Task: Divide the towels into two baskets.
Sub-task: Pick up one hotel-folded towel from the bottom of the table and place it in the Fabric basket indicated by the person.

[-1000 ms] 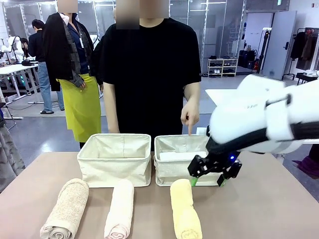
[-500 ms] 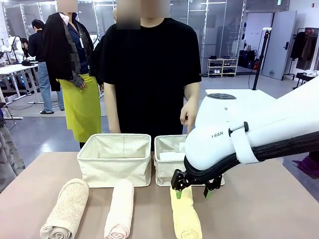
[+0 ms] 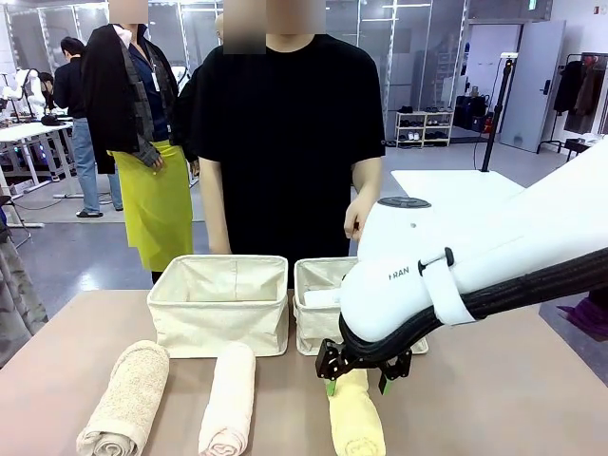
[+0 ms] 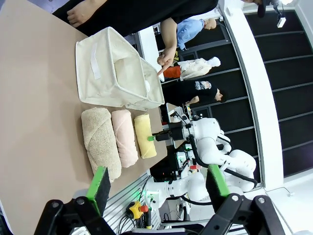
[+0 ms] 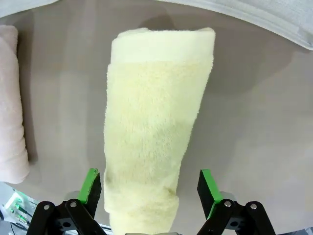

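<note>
1. Right hand [image 3: 357,384] hangs wide open over the yellow towel [image 3: 357,425], one finger on each side, gripping nothing.
2. Left hand [image 4: 159,182] is wide open and empty, above the bench [image 3: 494,399].
3. Tan towel [image 3: 123,399] and cream towel [image 3: 228,399] lie in front of the left basket [image 3: 218,323]; the white towel [image 3: 321,297] lies in the right basket [image 3: 309,331].

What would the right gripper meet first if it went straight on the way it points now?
Probably the yellow towel, directly ahead of the open right gripper, before the table.
</note>
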Robot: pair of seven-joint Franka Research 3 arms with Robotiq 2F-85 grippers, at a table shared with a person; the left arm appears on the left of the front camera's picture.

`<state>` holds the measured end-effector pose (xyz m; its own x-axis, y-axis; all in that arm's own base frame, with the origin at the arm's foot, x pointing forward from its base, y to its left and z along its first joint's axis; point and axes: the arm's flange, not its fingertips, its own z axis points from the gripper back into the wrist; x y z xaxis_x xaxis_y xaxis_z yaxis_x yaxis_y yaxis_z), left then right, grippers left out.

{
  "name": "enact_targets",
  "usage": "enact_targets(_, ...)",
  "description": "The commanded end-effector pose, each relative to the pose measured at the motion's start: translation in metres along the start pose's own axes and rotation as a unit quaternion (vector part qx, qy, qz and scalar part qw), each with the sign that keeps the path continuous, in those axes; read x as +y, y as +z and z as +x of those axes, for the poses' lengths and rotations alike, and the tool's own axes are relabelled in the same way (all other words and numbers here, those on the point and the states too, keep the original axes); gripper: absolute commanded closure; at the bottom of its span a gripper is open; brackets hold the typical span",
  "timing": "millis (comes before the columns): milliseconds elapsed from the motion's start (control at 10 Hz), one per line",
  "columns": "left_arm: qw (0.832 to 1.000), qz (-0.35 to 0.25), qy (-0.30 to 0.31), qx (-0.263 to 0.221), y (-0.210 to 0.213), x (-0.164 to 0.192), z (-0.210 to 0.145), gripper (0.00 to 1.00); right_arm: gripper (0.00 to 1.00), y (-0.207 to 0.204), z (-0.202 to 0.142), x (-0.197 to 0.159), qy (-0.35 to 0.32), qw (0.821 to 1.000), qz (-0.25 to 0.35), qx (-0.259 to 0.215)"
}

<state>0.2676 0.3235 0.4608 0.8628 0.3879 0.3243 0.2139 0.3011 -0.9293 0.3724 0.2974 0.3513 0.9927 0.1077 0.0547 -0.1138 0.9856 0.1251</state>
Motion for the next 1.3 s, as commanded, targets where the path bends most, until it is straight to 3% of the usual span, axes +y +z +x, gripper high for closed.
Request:
enact_targets(0,1.0,-0.004,-0.004,-0.003,0.003,-0.002,-0.001,0.0,0.0,-0.013,0.001,0.011,-0.028,0.999,0.002,-0.02)
enact_targets(500,1.0,-0.004,-0.004,-0.003,0.003,-0.002,-0.001,0.0,0.0,-0.035,-0.001,0.008,-0.018,1.0,0.011,-0.011)
enact_targets(700,1.0,-0.004,-0.004,-0.003,0.003,-0.002,-0.001,0.0,0.2,-0.034,-0.002,0.005,0.011,1.0,0.013,-0.019)
enact_targets(1200,1.0,-0.004,-0.004,-0.003,0.003,-0.002,-0.001,0.0,0.68,-0.024,0.002,0.001,0.005,1.0,0.009,-0.026)
